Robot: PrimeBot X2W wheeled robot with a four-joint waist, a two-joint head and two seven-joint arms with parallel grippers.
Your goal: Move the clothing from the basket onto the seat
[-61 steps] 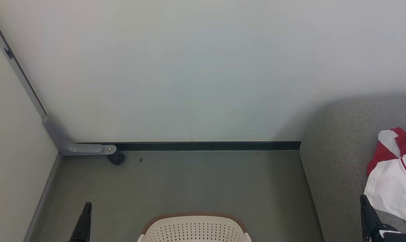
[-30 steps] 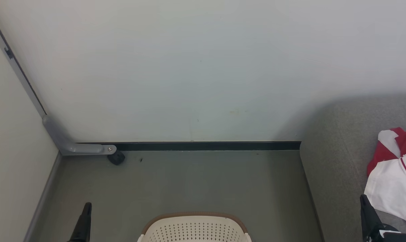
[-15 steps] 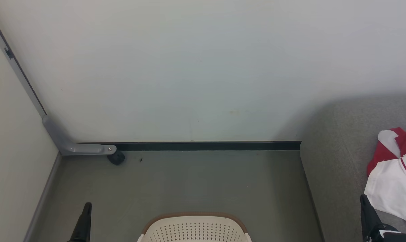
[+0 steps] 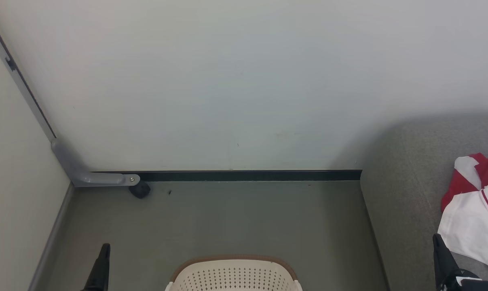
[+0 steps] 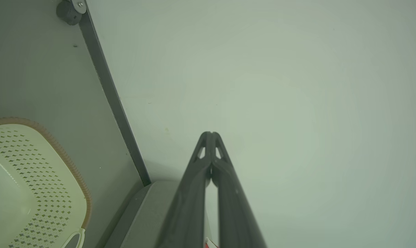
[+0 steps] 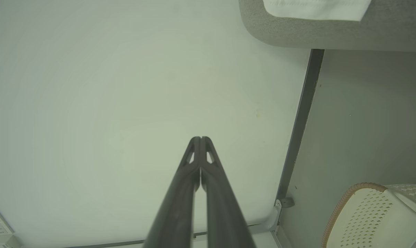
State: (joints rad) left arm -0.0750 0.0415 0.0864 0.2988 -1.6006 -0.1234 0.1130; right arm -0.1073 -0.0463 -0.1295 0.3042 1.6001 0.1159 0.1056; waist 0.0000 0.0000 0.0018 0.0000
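Your left gripper [image 5: 210,135] points at the plain pale wall [image 4: 244,81], its two long dark fingers clenched tip to tip on nothing; your right gripper [image 6: 201,139] is closed the same way, with nothing between its tips. In the head view they sit at the two lower corners, the left one over the grey-green floor [image 4: 227,218] and the right one in front of the large grey woven-fabric seat [image 4: 405,182]. The soft red clothing with white panels and stripes [image 4: 472,218] lies crumpled on that seat at the right edge, close behind the right gripper; the right wrist view shows a white hem lying near the seat's rounded edge. The oval cream plastic basket with perforated sides and a brown rim [image 4: 231,278] stands on the floor at bottom centre, between the grippers and apart from the seat; the left wrist view shows part of its inner wall and base, so whether any garment remains inside you probably cannot judge. A black skirting strip [image 4: 248,175] runs along the foot of the wall.
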